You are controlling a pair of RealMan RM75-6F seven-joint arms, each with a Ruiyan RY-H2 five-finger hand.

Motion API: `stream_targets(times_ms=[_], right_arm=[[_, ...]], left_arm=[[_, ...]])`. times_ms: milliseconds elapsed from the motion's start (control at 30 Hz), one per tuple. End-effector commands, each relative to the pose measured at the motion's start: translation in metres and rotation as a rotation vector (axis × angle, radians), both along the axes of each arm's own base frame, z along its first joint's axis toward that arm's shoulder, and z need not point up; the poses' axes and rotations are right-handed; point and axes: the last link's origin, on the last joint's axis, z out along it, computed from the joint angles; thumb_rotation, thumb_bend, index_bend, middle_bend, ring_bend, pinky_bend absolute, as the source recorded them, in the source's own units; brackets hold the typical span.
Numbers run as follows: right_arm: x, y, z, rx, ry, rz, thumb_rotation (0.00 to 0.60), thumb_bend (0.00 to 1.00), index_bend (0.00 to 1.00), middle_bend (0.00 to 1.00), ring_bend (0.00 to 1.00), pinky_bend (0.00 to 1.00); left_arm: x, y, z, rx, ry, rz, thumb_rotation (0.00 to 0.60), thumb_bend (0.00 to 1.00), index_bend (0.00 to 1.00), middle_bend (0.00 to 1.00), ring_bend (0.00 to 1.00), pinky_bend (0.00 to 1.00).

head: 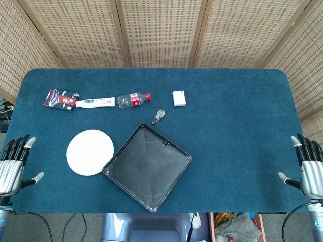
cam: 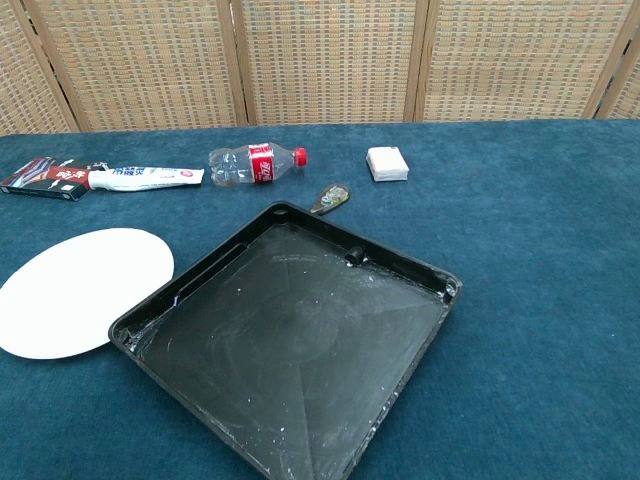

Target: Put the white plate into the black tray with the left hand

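Note:
The white plate [head: 90,152] [cam: 80,288] lies flat on the blue table, just left of the black tray [head: 147,166] [cam: 290,340]. The tray sits turned like a diamond near the front edge, with nothing in it. My left hand [head: 14,164] hovers at the table's front-left edge, well left of the plate, fingers apart and holding nothing. My right hand [head: 308,169] hangs at the front-right edge, fingers spread and holding nothing. The chest view shows neither hand.
Along the back lie a dark snack packet [head: 59,100], a toothpaste tube [head: 97,103], a clear bottle with a red label [head: 132,100] and a small white box [head: 178,98]. A small oval item [head: 158,116] lies by the tray's far corner.

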Motion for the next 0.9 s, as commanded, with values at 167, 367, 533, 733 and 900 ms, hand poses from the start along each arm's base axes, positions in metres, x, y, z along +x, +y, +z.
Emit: stream_targets(times_ms=[167, 367, 533, 733, 900], right_arm=[[0.0, 0.002, 0.001, -0.005, -0.006, 0.0, 0.6, 0.0, 0.0, 0.0, 0.0, 0.0], [0.0, 0.002, 0.003, -0.001, -0.02, 0.001, 0.6, 0.0, 0.0, 0.0, 0.0, 0.0], [-0.001, 0.001, 0.001, 0.013, -0.022, -0.005, 0.6, 0.0, 0.0, 0.0, 0.0, 0.0], [0.0, 0.002, 0.003, 0.013, -0.026, -0.005, 0.6, 0.0, 0.0, 0.0, 0.0, 0.0], [-0.002, 0.0, 0.004, 0.016, -0.033, -0.016, 0.6, 0.0, 0.0, 0.0, 0.0, 0.0]], left_arm=[[0.001, -0.006, 0.0, -0.014, 0.022, 0.02, 0.6, 0.0, 0.0, 0.0, 0.0, 0.0], [-0.004, -0.006, -0.026, -0.114, 0.016, 0.007, 0.6, 0.0, 0.0, 0.0, 0.0, 0.0], [-0.015, -0.003, -0.091, -0.301, -0.012, -0.035, 0.6, 0.0, 0.0, 0.0, 0.0, 0.0], [-0.02, 0.007, -0.118, -0.339, 0.0, -0.102, 0.6, 0.09, 0.0, 0.0, 0.0, 0.0], [-0.014, 0.022, -0.125, -0.313, 0.027, -0.121, 0.6, 0.18, 0.0, 0.0, 0.0, 0.0]])
